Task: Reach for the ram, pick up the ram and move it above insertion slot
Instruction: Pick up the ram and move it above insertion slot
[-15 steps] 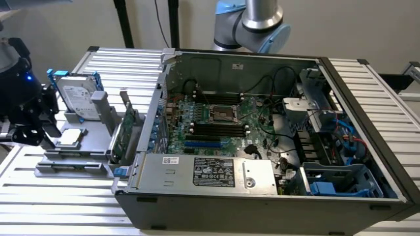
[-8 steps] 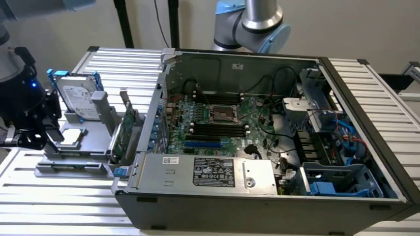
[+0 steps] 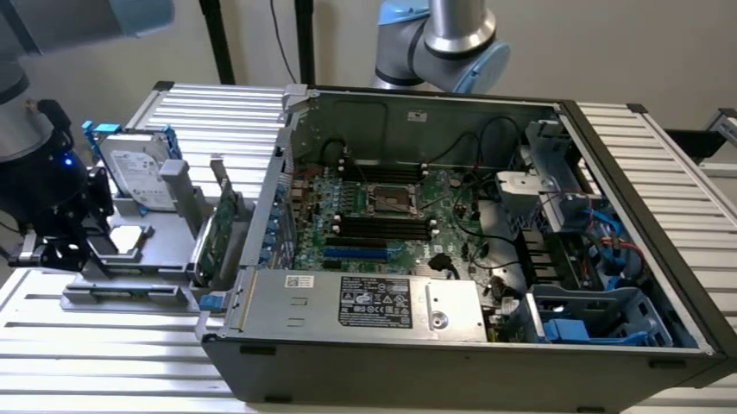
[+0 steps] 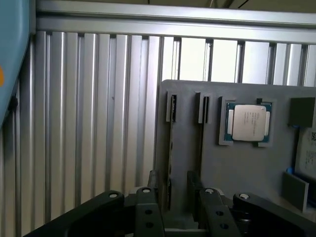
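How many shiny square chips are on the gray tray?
1. The shiny square chip lies in a recess of the gray tray, away from the open gripper. The gripper covers part of the tray, so another could be hidden.

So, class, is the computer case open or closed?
Open. The computer case has no side cover on; the motherboard inside is plainly exposed.

My view: the computer case (image 3: 461, 379) on the table (image 3: 92, 345) at the exterior view's right, the tray (image 3: 127, 297) just beside it at the left. On the tray, hard drive (image 3: 138, 177) behind processor (image 4: 248, 122); the ram (image 4: 171, 143) on edge below my gripper (image 4: 174, 176)'s fingers (image 4: 193, 185).
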`<state>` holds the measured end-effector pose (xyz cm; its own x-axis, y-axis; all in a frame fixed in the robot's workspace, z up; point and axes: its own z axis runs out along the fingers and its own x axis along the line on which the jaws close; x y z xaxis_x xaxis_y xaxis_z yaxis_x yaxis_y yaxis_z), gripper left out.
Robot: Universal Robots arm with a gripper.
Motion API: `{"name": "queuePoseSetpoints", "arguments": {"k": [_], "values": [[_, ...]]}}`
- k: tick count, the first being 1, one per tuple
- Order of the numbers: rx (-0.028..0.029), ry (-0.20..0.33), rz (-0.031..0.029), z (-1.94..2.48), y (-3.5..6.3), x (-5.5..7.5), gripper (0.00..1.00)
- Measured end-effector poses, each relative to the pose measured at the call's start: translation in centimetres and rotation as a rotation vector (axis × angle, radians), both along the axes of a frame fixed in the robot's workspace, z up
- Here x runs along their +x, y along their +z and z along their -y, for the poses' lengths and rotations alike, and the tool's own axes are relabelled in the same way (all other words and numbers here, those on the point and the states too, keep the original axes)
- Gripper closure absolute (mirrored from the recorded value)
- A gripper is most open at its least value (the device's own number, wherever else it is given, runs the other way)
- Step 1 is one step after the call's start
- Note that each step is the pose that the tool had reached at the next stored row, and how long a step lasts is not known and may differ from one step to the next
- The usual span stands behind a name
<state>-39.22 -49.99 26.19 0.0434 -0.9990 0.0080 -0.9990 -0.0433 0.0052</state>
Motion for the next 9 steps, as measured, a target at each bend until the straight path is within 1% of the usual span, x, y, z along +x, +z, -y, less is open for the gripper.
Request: {"name": "queuePoseSetpoints", "arguments": {"k": [9], "values": [[0.0001,-0.002,0.0001,0.0,-1.64,0.0,0.64]]}}
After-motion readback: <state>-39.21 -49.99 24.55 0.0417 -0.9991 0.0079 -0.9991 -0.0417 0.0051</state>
